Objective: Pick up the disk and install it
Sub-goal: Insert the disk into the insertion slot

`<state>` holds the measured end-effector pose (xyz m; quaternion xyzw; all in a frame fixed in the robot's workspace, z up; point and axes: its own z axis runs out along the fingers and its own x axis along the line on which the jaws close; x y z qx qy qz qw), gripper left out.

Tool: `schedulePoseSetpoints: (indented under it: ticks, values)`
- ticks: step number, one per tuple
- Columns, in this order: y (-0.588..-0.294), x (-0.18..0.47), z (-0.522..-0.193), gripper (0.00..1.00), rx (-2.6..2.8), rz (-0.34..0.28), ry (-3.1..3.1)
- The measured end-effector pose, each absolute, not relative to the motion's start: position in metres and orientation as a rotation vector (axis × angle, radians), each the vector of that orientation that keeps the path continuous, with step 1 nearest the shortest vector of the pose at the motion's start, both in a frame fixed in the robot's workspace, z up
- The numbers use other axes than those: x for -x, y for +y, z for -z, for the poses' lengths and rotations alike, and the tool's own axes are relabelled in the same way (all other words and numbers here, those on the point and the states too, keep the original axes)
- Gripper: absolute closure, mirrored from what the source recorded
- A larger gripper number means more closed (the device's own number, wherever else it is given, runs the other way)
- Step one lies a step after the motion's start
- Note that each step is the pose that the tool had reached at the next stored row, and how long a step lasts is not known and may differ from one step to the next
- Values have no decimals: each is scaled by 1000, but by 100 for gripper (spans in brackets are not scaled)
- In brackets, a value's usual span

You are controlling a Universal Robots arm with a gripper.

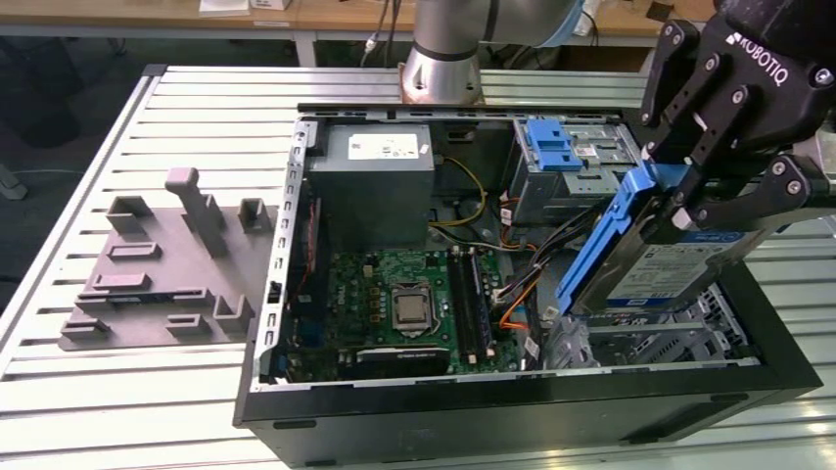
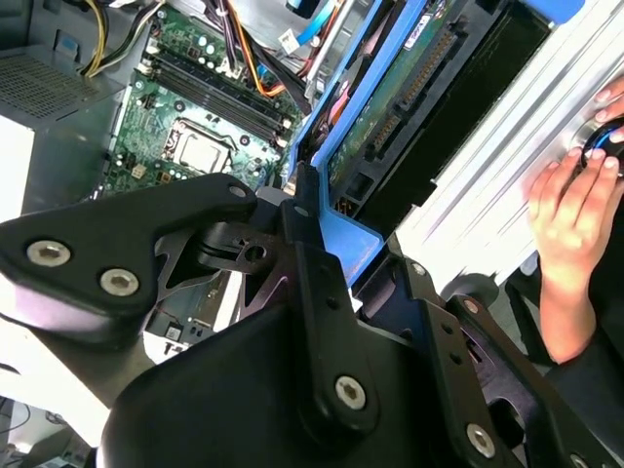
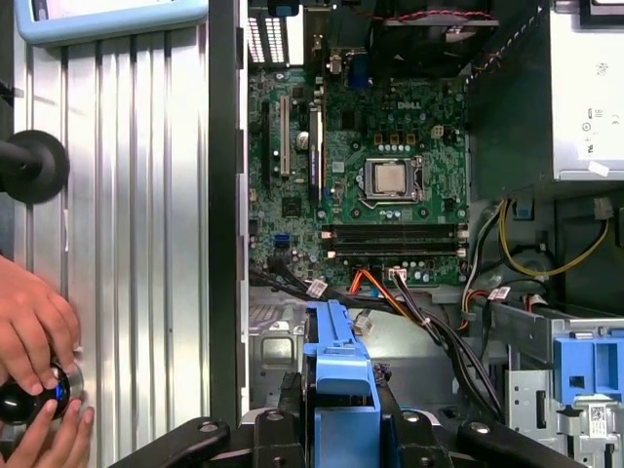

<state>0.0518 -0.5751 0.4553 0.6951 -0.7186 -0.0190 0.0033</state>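
The disk (image 1: 664,276) is a silver drive with a white-and-blue label and a blue carrier frame. It hangs tilted, on edge, over the open computer case (image 1: 523,377), on the exterior view's right. My gripper (image 1: 682,201) is shut on its upper end, fingers clamping the blue frame. In the second wrist view the disk (image 2: 419,93) shows its green circuit-board underside beyond the gripper (image 2: 327,239). In the first wrist view the blue frame of the disk (image 3: 336,356) sticks out from the gripper (image 3: 336,414) above the metal bay floor beside the motherboard.
Inside the case lie the motherboard (image 1: 405,304), a grey power-supply box (image 1: 372,176), loose cables and a blue latch on a metal cage (image 1: 555,147). A grey fixture plate (image 1: 157,264) sits on the slatted table. A person's hand (image 3: 34,331) rests on a black knob beside the case.
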Motion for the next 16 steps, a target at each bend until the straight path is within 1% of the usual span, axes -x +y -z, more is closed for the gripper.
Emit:
schedulePoseSetpoints:
  ticks: [4,16]
  values:
    - [-575,-52,-455,64,-2186,46,-2259]
    - [-575,-68,-452,64,-2186,45,-2260]
